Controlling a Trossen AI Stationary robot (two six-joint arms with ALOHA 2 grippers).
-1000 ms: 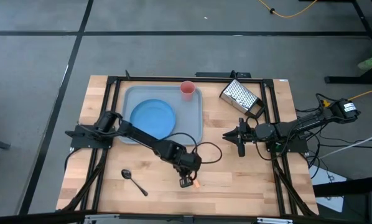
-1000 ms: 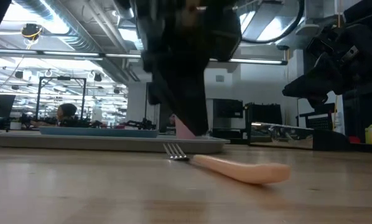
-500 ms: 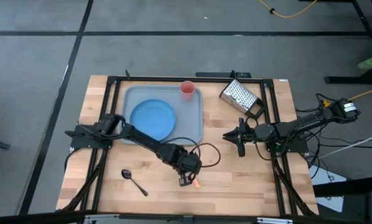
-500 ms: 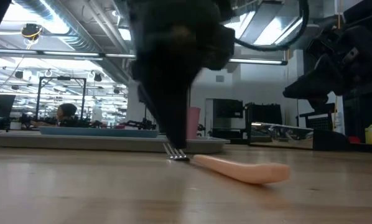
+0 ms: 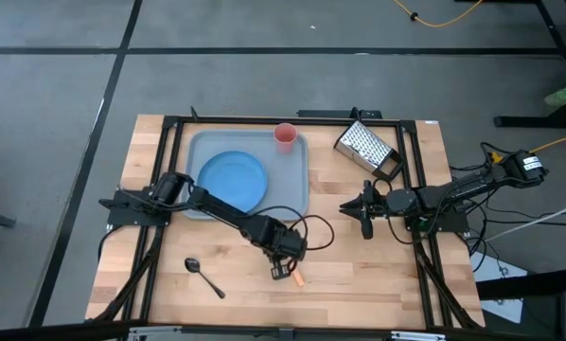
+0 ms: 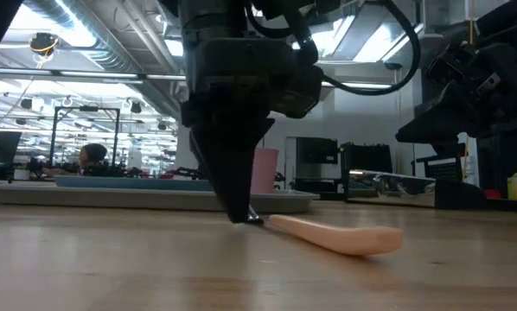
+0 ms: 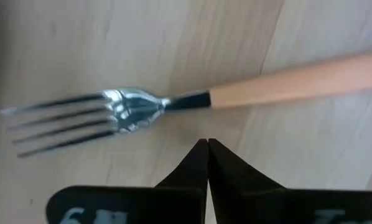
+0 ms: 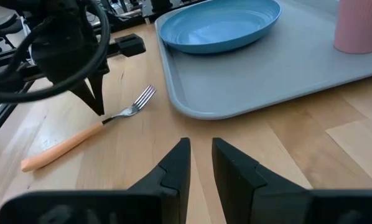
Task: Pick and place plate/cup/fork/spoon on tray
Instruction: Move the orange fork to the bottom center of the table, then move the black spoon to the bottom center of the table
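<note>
Left claw (image 7: 207,144) pressed together, tips just beside fork (image 7: 173,99) neck, not gripping. Fork flat on wooden tabletop (image 5: 359,284); workshop room behind.

Two dark, near-black jointed arms, left gripper (image 6: 241,212) with flat black fingers tapering to a sharp wedge, right gripper (image 8: 200,163) with matte angular black fingers, black cables looped over the left wrist, white lettering on the left finger base

fork (image 7: 173,99): handle end cut off at wrist-view edge | fork (image 5: 299,278): tines hidden under left hand (image 5: 281,274) (from above) | cup (image 6: 264,171): partly hidden behind hand, low view
</note>
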